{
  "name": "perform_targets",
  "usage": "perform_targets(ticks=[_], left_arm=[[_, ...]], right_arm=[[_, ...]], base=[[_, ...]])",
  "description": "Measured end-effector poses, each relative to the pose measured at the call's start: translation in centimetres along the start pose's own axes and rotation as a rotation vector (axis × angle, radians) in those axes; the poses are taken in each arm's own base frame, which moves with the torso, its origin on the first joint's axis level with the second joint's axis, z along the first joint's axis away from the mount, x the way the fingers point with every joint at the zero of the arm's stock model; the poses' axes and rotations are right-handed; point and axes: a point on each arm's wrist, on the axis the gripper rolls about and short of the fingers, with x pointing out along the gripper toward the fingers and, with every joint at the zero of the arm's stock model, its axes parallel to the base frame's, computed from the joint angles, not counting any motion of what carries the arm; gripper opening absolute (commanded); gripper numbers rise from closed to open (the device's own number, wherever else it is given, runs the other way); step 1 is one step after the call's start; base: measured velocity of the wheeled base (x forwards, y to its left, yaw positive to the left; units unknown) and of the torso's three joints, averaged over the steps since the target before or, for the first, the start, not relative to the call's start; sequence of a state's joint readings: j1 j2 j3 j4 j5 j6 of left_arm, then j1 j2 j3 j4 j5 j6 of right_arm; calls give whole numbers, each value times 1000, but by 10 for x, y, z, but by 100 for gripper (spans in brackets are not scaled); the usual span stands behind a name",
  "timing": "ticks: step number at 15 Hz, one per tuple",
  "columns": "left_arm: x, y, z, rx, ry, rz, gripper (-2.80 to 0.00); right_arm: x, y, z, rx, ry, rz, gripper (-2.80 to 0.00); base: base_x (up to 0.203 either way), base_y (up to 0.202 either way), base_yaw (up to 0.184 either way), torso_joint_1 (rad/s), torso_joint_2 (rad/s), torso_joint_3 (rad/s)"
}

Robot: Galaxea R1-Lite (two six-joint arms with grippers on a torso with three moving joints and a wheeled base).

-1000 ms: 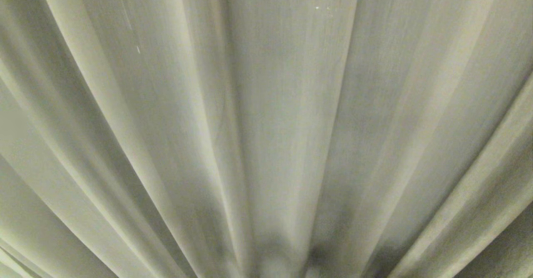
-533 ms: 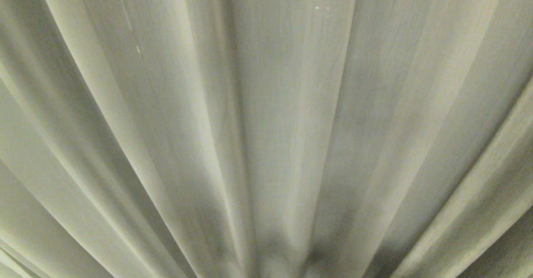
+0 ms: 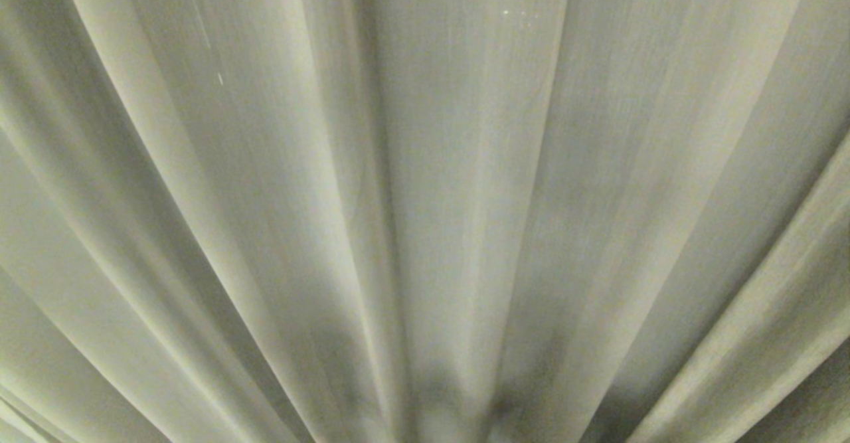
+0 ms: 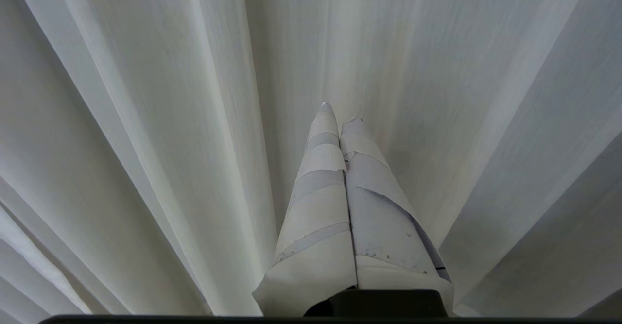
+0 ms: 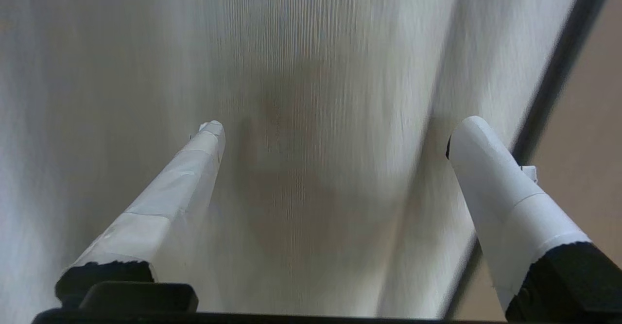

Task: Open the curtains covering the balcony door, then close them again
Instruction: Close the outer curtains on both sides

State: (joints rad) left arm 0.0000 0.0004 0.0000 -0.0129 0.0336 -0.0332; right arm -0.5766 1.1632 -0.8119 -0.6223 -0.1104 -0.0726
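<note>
The right gripper point(image 5: 335, 125) was spread wide, aimed at the curtains point(image 5: 301, 71); the left gripper point(image 4: 340, 112) was pressed closed.

Two taped grippers, one pressed together, one spread.
The left gripper point(image 4: 338, 111) has its white-wrapped fingers point(image 4: 320, 188) pressed flat together, tips touching, pointing straight ahead. The right gripper point(image 5: 335, 127) holds its wrapped fingers point(image 5: 491, 168) wide apart with nothing between them.

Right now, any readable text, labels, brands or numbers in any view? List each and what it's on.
None.
curtains: plain fabric, no print or tag showing.
left gripper: taped fingers, no markings.
right gripper: taped fingers, no markings.
dark frame edge: bare, no label.
</note>
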Motion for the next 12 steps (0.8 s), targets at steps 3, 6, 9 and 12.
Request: perform_targets(ticks=[3,6,9,12], left_arm=[[0,0,0,0,0,-1,-280],[0,0,0,0,0,0,-280],[0,0,0,0,0,0,-280],[0,0,0,0,0,0,-280]], right_arm=[[27,2,0,13,-11,-2,0],[57,4,2,32,-37,-9,0],[83,7,0,64,-42,-5,0],[105,10,1,94,-54,68,0]], base=[[0,0,0,0,0,0],[0,0,0,0,0,0],[0,0,0,0,0,0],[0,0,0,0,0,0]])
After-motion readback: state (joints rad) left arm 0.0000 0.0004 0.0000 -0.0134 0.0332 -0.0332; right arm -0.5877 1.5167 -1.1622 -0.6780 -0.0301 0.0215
